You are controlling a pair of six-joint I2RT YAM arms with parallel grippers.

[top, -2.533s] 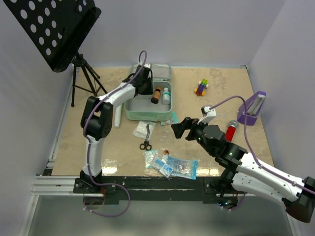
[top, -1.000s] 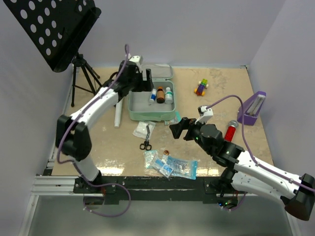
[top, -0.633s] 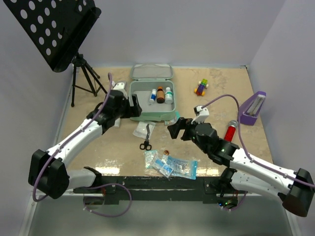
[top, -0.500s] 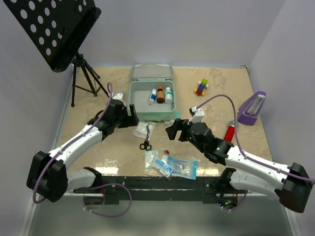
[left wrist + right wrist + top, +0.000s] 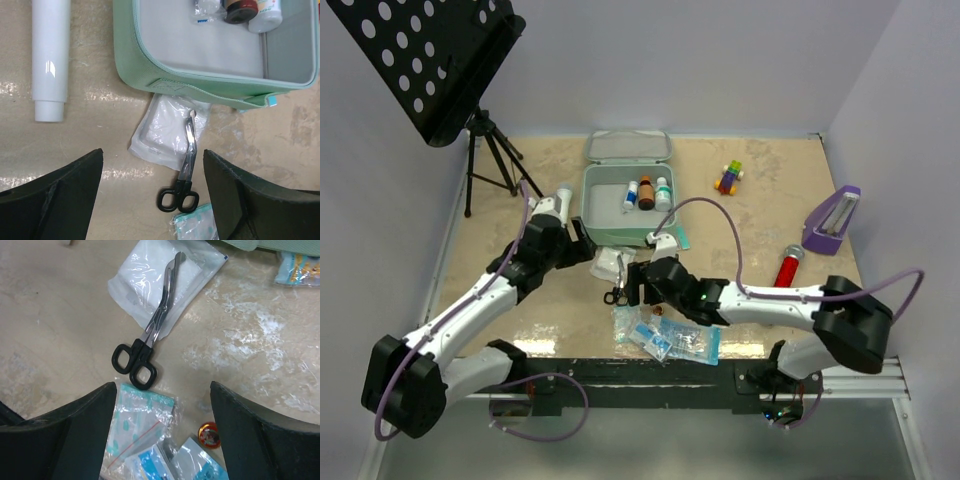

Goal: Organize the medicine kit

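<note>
Top external view puts the medicine kit [image 5: 603, 207] toward the far middle of the table [image 5: 770, 200]. It lies open with its lid laid back, and three small bottles [image 5: 646, 192] lie in its far right part, leaving the rest of its floor bare. A clear gauze packet [image 5: 608, 262] lies just in front of the kit's near wall. The scissors [image 5: 615, 290] rest with their blades across that packet and their black handles pointing away from the kit. The left gripper [image 5: 582, 243] sits by the kit's near left corner, its jaws spread wide with nothing between them. The right gripper [image 5: 628, 285] is in front of the kit over the scissors, jaws likewise wide apart and holding nothing. A white tube [image 5: 563, 197] lies just left of the kit, along its left wall. Blue and clear packets [image 5: 665, 335] are piled farther from the kit than the scissors, with a small round red-and-gold thing [image 5: 658, 310] beside them. A red cylinder [image 5: 788, 268] and a purple wedge [image 5: 832, 220] sit well to the kit's right.
</note>
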